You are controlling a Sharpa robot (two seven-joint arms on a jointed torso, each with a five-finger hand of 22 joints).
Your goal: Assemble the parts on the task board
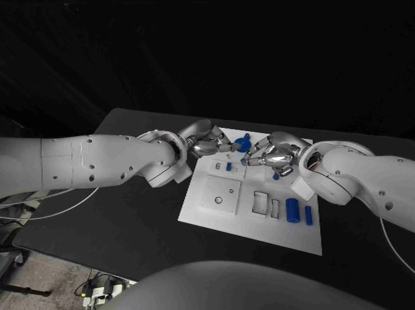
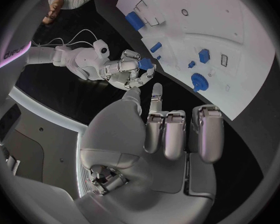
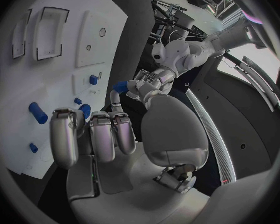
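Both hands hover at the far edge of the white plastic task board (image 1: 249, 223). The right hand (image 1: 275, 155) pinches a small blue part (image 2: 145, 63); the left hand (image 1: 203, 139), just beside it, seems clenched empty.

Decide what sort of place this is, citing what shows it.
Probably a robotics lab test bench: a black table bearing a white task board with small blue parts, and cables trailing on the floor.
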